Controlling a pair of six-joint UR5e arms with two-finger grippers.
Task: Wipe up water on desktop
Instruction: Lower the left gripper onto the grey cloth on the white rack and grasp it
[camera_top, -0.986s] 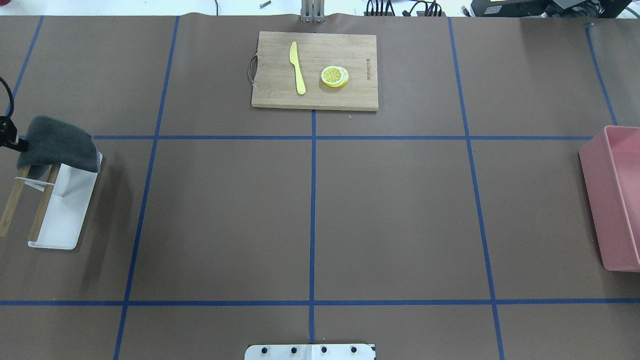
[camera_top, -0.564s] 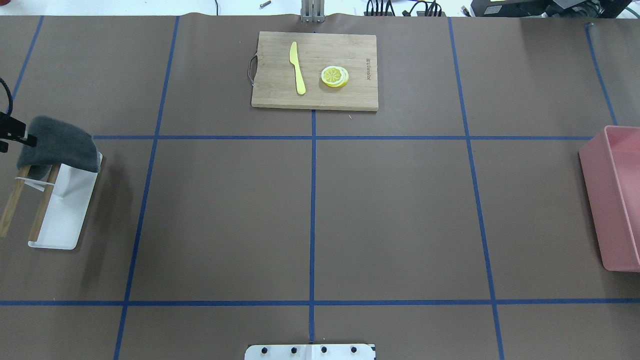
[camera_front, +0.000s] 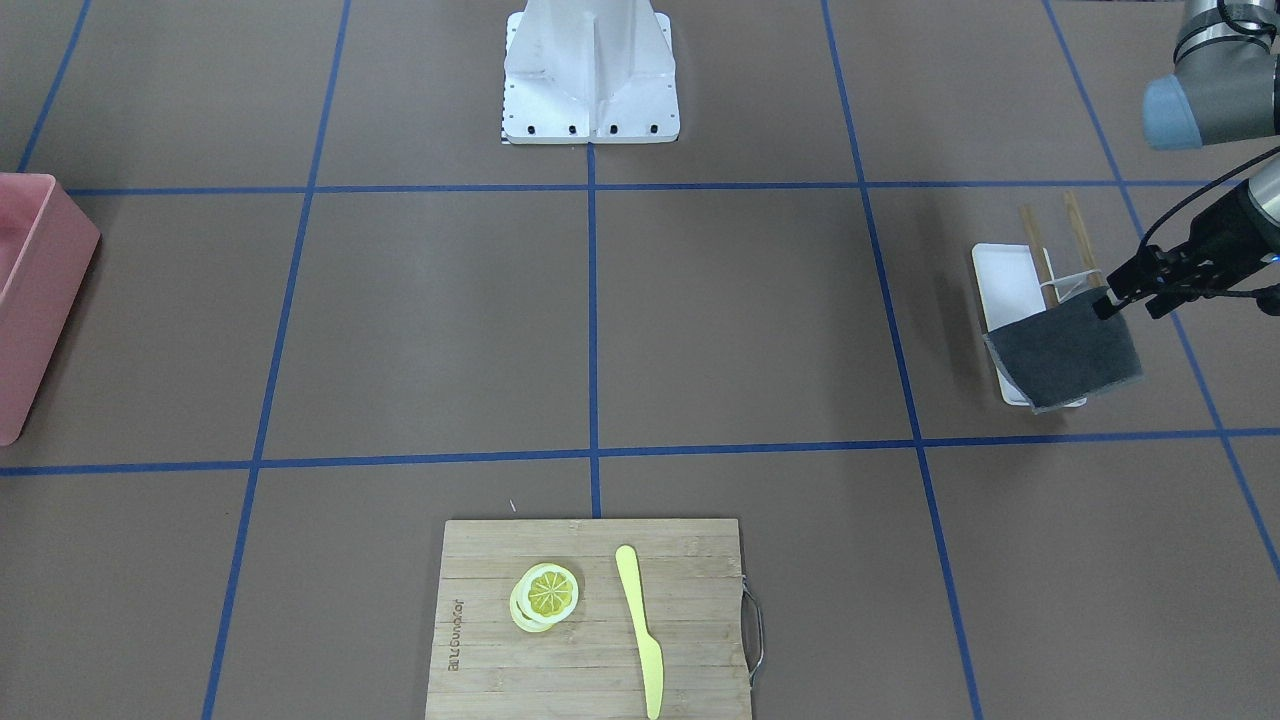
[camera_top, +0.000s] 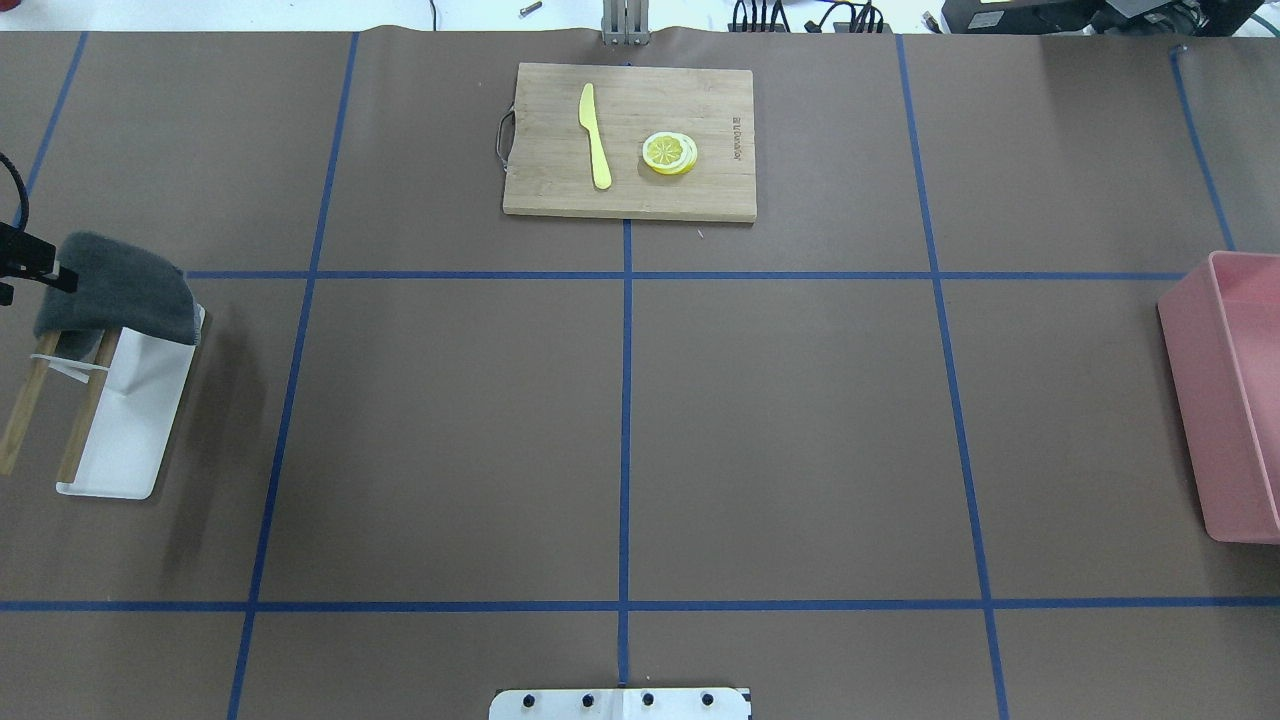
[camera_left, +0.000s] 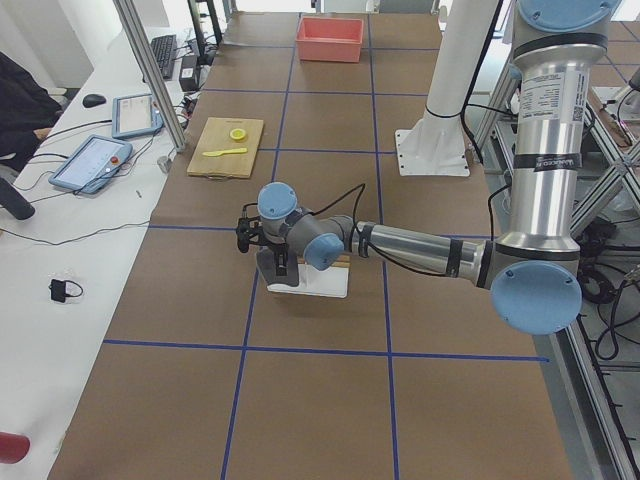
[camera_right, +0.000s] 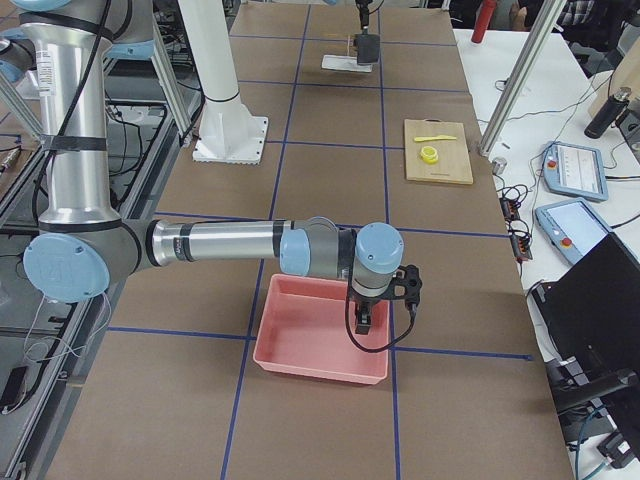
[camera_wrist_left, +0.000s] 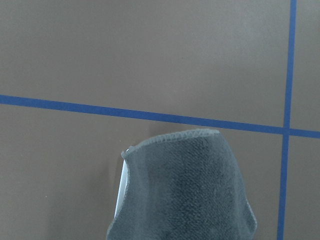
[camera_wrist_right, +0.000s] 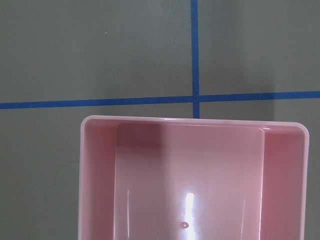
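One white metal base plate (camera_top: 620, 703) sits nearest the robot, at the near edge of the matte brown worktop (camera_top: 800, 420), which thin blue tape lines split into big rectangles and which carries everything here.

Further out on the robot's left stands one white tray-shaped rack (camera_top: 130, 430) with two slanted wooden posts (camera_top: 82, 425). One dark grey cloth (camera_top: 115, 290) is draped over the posts' tops. The left gripper (camera_front: 1108, 300) has its black fingertips right at the cloth's outer edge. They stand wide open and do not pinch the fabric.

At about the same depth on the robot's right lies one pink rectangular plastic bin (camera_top: 1195, 400). The right gripper (camera_right: 363, 325) hangs over it, pointing down into it. It shows only in the side view, and it is wide open.

Farthest off, at the far edge, lies one bamboo cutting board (camera_top: 560, 190) with a wire handle. On it are one yellow plastic knife (camera_top: 596, 140) and one small stack of yellow lemon slices (camera_top: 669, 153), lying apart.
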